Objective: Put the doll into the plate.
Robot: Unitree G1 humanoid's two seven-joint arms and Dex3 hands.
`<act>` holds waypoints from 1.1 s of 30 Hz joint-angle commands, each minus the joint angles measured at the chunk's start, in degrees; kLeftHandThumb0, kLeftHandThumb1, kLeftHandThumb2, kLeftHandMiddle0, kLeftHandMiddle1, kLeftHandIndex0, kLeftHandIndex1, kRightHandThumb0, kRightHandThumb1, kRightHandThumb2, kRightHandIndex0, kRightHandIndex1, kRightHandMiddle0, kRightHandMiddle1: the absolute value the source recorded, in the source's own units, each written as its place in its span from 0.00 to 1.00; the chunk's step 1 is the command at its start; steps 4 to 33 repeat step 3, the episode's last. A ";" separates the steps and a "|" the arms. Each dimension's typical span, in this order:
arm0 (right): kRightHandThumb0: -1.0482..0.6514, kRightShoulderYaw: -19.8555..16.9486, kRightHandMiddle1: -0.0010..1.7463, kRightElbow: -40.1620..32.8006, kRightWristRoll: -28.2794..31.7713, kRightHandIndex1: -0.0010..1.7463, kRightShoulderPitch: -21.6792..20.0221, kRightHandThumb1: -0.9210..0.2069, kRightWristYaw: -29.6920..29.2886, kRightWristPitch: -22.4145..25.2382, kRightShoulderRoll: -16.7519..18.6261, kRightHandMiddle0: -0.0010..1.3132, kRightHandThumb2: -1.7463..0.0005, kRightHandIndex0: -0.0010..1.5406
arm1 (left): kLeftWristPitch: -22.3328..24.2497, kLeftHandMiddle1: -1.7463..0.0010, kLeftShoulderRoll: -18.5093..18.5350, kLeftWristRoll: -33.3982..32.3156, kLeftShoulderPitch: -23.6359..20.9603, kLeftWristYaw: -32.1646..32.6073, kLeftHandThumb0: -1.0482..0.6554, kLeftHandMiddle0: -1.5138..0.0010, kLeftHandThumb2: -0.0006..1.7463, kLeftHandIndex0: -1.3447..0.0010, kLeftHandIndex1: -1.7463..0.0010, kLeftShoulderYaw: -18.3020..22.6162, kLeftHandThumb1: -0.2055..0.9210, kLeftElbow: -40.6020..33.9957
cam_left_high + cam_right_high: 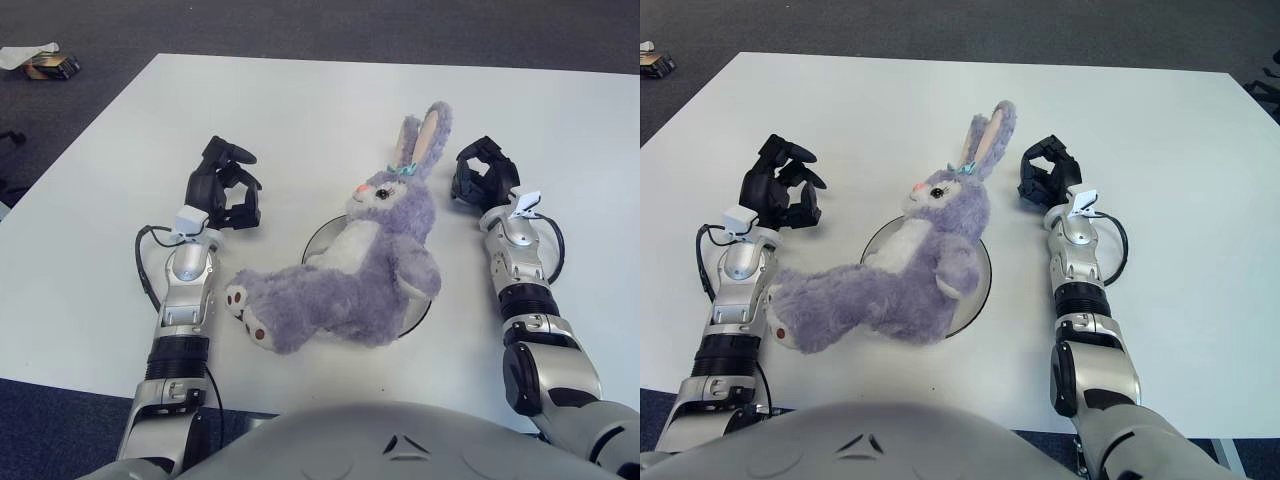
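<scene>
Purple bunny doll (355, 270) lies across plate (322, 234), torso on it, feet overhanging toward left hand (225, 187). Left hand left of plate, fingers curled, empty. Right hand (484, 176) right of plate beside doll's ears, curled, empty.
</scene>
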 commanded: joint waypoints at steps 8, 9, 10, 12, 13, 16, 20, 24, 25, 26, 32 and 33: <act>0.37 0.20 1.00 2.31 -0.45 1.00 1.86 0.33 -0.20 0.94 0.47 0.33 0.41 0.73 | 1.38 0.03 -1.99 -0.19 4.46 0.56 0.61 0.59 0.71 0.78 0.00 -0.68 0.53 1.45; 0.37 0.20 1.00 2.31 -0.45 1.00 1.86 0.33 -0.20 0.94 0.47 0.33 0.41 0.73 | 1.38 0.03 -1.99 -0.19 4.46 0.56 0.61 0.59 0.71 0.78 0.00 -0.68 0.53 1.45; 0.37 0.20 1.00 2.31 -0.45 1.00 1.86 0.33 -0.20 0.94 0.47 0.33 0.41 0.73 | 1.38 0.03 -1.99 -0.19 4.46 0.56 0.61 0.59 0.71 0.78 0.00 -0.68 0.53 1.45; 0.37 0.20 1.00 2.31 -0.45 1.00 1.86 0.33 -0.20 0.94 0.47 0.33 0.41 0.73 | 1.38 0.03 -1.99 -0.19 4.46 0.56 0.61 0.59 0.71 0.78 0.00 -0.68 0.53 1.45; 0.37 0.20 1.00 2.31 -0.45 1.00 1.86 0.33 -0.20 0.94 0.47 0.33 0.41 0.73 | 1.38 0.03 -1.99 -0.19 4.46 0.56 0.61 0.59 0.71 0.78 0.00 -0.68 0.53 1.45; 0.37 0.20 1.00 2.31 -0.45 1.00 1.86 0.33 -0.20 0.94 0.47 0.33 0.41 0.73 | 1.38 0.03 -1.99 -0.19 4.46 0.56 0.61 0.59 0.71 0.78 0.00 -0.68 0.53 1.45; 0.37 0.20 1.00 2.31 -0.45 1.00 1.86 0.33 -0.20 0.94 0.47 0.33 0.41 0.73 | 1.38 0.03 -1.99 -0.19 4.46 0.56 0.61 0.59 0.71 0.78 0.00 -0.68 0.53 1.45; 0.37 0.20 1.00 2.31 -0.45 1.00 1.86 0.33 -0.20 0.94 0.47 0.33 0.41 0.73 | 1.38 0.03 -1.99 -0.19 4.46 0.56 0.61 0.59 0.71 0.78 0.00 -0.68 0.53 1.45; 0.37 0.20 1.00 2.31 -0.45 1.00 1.86 0.33 -0.20 0.94 0.47 0.33 0.41 0.73 | 1.38 0.03 -1.99 -0.19 4.46 0.56 0.61 0.59 0.71 0.78 0.00 -0.68 0.53 1.45; 0.37 0.20 1.00 2.31 -0.45 1.00 1.86 0.33 -0.20 0.94 0.47 0.33 0.41 0.73 | 1.38 0.03 -1.99 -0.19 4.46 0.56 0.61 0.59 0.71 0.78 0.00 -0.68 0.53 1.45; 0.37 0.20 1.00 2.31 -0.45 1.00 1.86 0.33 -0.20 0.94 0.47 0.33 0.41 0.73 | 1.38 0.03 -1.99 -0.19 4.46 0.56 0.61 0.59 0.71 0.78 0.00 -0.68 0.53 1.45; 0.37 0.20 1.00 2.31 -0.45 1.00 1.86 0.33 -0.20 0.94 0.47 0.33 0.41 0.73 | 1.38 0.03 -1.99 -0.19 4.46 0.56 0.61 0.59 0.71 0.78 0.00 -0.68 0.53 1.45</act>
